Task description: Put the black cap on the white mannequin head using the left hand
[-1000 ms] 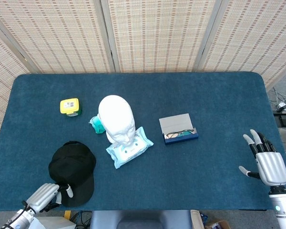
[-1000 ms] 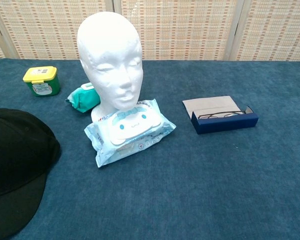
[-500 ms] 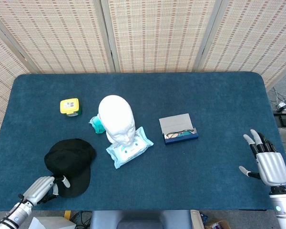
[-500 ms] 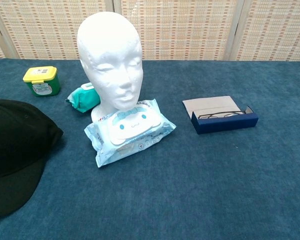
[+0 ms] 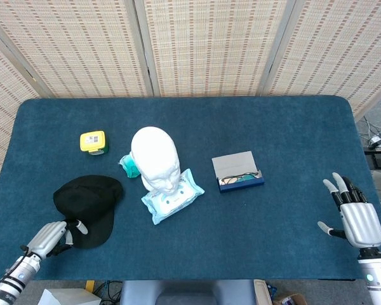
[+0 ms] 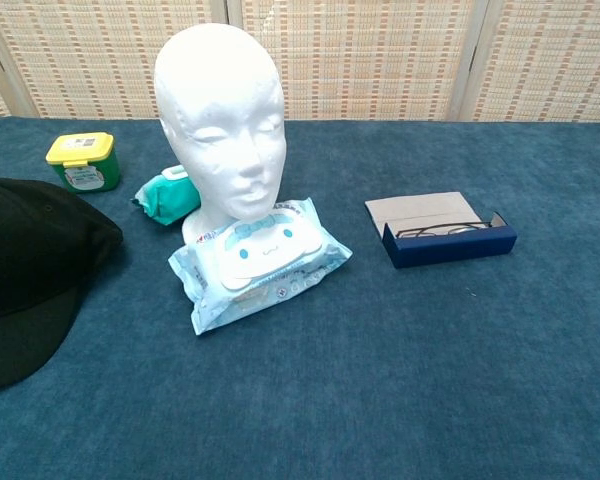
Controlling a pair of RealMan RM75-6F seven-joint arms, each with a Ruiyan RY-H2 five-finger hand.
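Head view — left hand [image 5: 49,236] grips the black cap [image 5: 87,200] by its brim — crown domed.

Left hand [image 5: 49,236]: low at the near-left corner of the bench, seen only in the head view; fingers curled, pinching the brim edge of the black cap [image 5: 87,199]; wrist and forearm run off toward the lower-left corner. Right hand [image 5: 355,216]: near-right edge of the bench, held level, pointing forward, back toward the camera, fingers extended and spread, thumb out to the side, holding nothing.
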